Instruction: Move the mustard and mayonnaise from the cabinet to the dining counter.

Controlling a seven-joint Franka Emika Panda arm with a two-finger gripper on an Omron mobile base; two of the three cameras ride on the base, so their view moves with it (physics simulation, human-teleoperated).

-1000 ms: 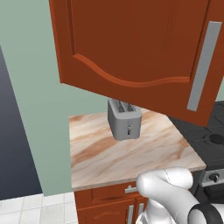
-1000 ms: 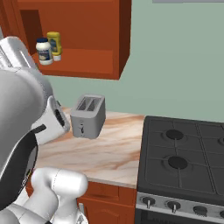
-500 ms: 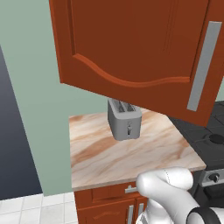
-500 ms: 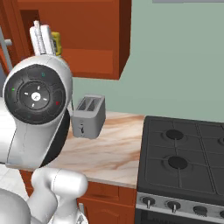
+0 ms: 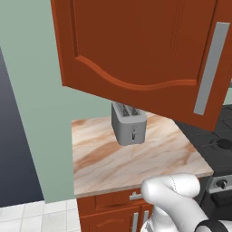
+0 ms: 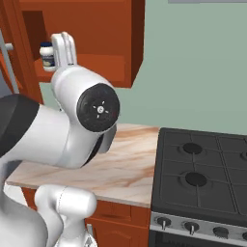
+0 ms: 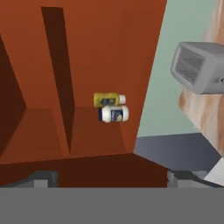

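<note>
Hand view, rolled sideways: mustard [image 7: 106, 99] and mayonnaise [image 7: 113, 114] touching side by side on the cabinet [image 7: 105, 52] shelf, well ahead of the claw [image 7: 111, 178]. Fingers [image 7: 43, 178] spread wide, grasping nothing. Likely trouble: closing on one bottle and nudging its neighbour over, since no gap shows between them; or clipping the shelf edge or divider on the way in. Right base view: mayonnaise [image 6: 47, 55] almost fully in view, mustard hidden. Labels too small to read. Dining counter out of frame; toaster [image 5: 128, 124] on its small tabletop [image 5: 104, 158].
</note>
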